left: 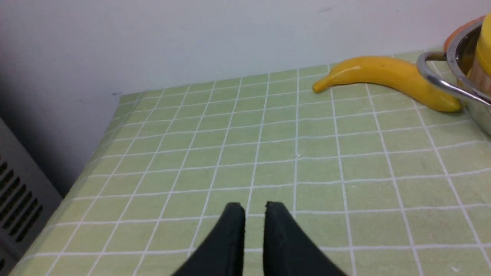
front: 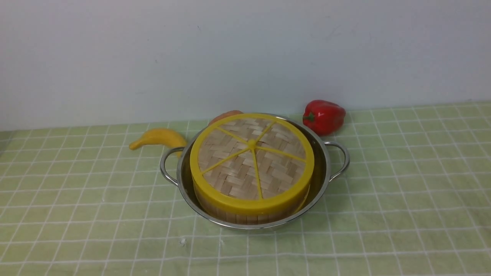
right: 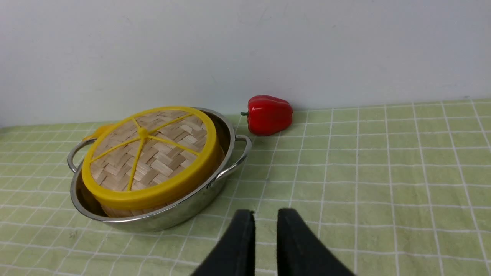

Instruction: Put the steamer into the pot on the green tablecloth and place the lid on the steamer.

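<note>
The shiny steel pot stands on the green tablecloth. The steamer sits inside the pot, with only its slat wall showing. The woven lid lies on top of it and hides the dumplings. The right wrist view shows the pot, the lid and the cloth. The left wrist view shows the pot's handle. My left gripper hangs over bare cloth, well short of the pot, shut and empty. My right gripper is beside the pot, part open and empty. Neither gripper shows in the front view.
A yellow banana lies against the pot's left handle. A red bell pepper lies behind the pot on the right, near the wall. An orange object peeks out behind the pot. A grey vented box stands beyond the cloth's left edge.
</note>
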### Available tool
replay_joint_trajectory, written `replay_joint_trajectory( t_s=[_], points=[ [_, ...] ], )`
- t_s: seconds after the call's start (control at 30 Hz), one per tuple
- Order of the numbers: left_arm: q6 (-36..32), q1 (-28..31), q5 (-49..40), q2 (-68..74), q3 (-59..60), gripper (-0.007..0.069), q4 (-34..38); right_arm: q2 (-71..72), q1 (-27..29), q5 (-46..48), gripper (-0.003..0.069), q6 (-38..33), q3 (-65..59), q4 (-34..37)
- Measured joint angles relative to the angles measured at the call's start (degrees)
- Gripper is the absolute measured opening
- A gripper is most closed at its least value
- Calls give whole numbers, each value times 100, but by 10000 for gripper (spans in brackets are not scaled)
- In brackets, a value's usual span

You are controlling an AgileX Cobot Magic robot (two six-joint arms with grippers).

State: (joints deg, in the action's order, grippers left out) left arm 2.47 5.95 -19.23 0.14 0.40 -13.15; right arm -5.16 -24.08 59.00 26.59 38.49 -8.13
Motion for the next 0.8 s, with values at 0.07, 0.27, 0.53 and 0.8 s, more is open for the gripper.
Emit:
replay_joint_trajectory(
  t_s=[0.07, 0.27, 0.53, 0.8],
  points=[
    [0, 0, 6, -4, 0, 75, -17, 0, 0, 0, 119, 0, 0, 15],
    [0, 0, 28, -7, 0, 86, -36, 0, 0, 0, 136, 0, 0, 15],
    [0, 0, 34, -7, 0, 104, -36, 0, 0, 0, 153, -28, 0, 3],
    [0, 0, 73, -7, 0, 118, -36, 428, 814, -1362, 174, -146, -775, -729]
  ],
)
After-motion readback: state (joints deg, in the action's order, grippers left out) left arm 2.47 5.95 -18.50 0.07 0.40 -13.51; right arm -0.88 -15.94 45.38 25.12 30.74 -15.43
